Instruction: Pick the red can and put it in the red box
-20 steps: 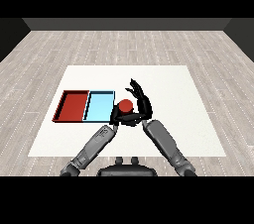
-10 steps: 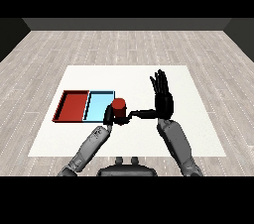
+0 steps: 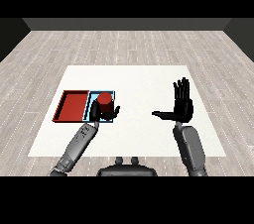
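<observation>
Over the light blue tray (image 3: 93, 100), left hand (image 3: 99, 113) grips red can (image 3: 104, 101); right hand (image 3: 181, 107) open, idle. Risk: releasing short of red tray (image 3: 72, 106), wrong compartment.

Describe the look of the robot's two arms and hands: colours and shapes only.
Both forearms are grey, rounded, tapering cylinders coming in from the lower corners. Each ends in a black hand with slim fingers and a thumb: the left hand and the right hand. No cables or sleeves show.
</observation>
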### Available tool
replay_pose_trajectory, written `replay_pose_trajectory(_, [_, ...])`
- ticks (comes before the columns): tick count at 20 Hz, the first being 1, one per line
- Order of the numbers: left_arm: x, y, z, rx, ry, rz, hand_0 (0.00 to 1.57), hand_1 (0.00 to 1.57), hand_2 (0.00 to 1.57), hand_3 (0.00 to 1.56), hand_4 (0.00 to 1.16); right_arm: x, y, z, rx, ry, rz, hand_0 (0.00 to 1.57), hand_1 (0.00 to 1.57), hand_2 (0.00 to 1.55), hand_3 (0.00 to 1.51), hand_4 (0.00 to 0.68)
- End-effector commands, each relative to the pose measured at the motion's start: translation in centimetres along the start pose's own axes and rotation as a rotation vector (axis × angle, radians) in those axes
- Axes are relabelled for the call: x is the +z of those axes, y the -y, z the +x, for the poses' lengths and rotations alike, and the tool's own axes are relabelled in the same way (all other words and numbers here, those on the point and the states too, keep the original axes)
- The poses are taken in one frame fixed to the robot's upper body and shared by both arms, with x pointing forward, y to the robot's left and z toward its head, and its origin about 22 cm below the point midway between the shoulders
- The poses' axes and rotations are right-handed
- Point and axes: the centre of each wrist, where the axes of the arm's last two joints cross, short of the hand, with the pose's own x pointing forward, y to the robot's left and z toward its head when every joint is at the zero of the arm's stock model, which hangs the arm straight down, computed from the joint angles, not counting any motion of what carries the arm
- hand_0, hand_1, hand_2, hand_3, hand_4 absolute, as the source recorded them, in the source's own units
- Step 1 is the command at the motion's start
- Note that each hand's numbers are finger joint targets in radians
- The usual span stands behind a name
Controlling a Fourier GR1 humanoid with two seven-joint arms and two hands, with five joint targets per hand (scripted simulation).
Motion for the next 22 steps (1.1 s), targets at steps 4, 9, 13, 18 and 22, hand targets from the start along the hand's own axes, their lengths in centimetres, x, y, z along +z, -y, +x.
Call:
replay_pose_trajectory(4, [-1.7, -4.7, 1.2, -0.112, -0.004, 0.077, 1.57, 1.57, 1.56, 1.42, 1.12, 3.2, 2.4, -3.6, 0.131, -0.119, -0.046, 0.00, 0.00, 0.00, 0.00, 0.000])
replay_pose_trajectory(9, [-4.9, -7.8, -0.1, -0.262, -0.062, 0.122, 1.57, 1.57, 1.55, 1.43, 1.13, 5.0, 4.3, -3.6, 0.108, -0.170, -0.044, 0.00, 0.00, 0.00, 0.00, 0.000])
replay_pose_trajectory(13, [-8.2, -12.5, 0.5, -0.372, -0.113, 0.176, 1.57, 1.57, 1.51, 1.42, 1.10, 6.2, 5.4, -5.3, 0.106, -0.205, -0.062, 0.00, 0.00, 0.00, 0.00, 0.000])
replay_pose_trajectory(18, [-7.0, -16.8, -4.4, -0.449, -0.280, 0.267, 1.57, 1.57, 1.55, 1.46, 1.10, 8.1, 6.0, -6.9, 0.152, -0.222, -0.032, 0.00, 0.00, 0.00, 0.00, 0.000])
replay_pose_trajectory(22, [-4.9, -19.0, -8.7, -0.462, -0.416, 0.305, 1.57, 1.57, 1.57, 1.49, 1.09, 7.0, 6.5, -5.4, 0.119, -0.165, -0.054, 0.00, 0.00, 0.00, 0.00, 0.000])
